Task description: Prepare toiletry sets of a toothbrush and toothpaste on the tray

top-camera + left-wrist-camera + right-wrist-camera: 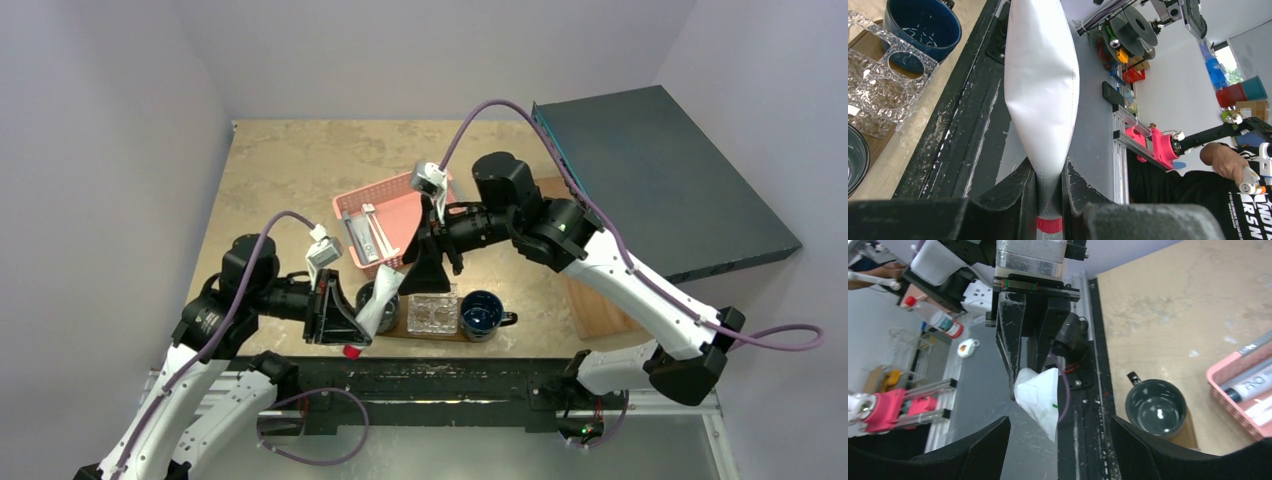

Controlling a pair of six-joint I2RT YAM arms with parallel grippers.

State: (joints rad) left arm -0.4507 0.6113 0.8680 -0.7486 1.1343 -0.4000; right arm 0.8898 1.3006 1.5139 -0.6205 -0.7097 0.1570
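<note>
My left gripper [352, 318] is shut on a pale white squeeze tube [378, 308] with a red cap [351, 351], held tilted over the table's front edge. In the left wrist view the tube [1042, 85] is pinched near its cap between the fingers of the left gripper [1049, 182]. My right gripper [425, 265] is open and empty above the tray's left part; its wrist view looks down between its fingers, where the gripper [1060, 440] faces the held tube [1040, 399]. The dark brown tray [398, 327] lies near the front edge. White toothbrushes and tubes [366, 234] lie in the pink basket.
On the tray stand a grey mug [374, 295], a clear glass holder [432, 312] and a blue mug [481, 315]. The pink mesh basket [400, 210] sits behind them. A paler wooden board [600, 310] and a dark box [660, 180] are at the right.
</note>
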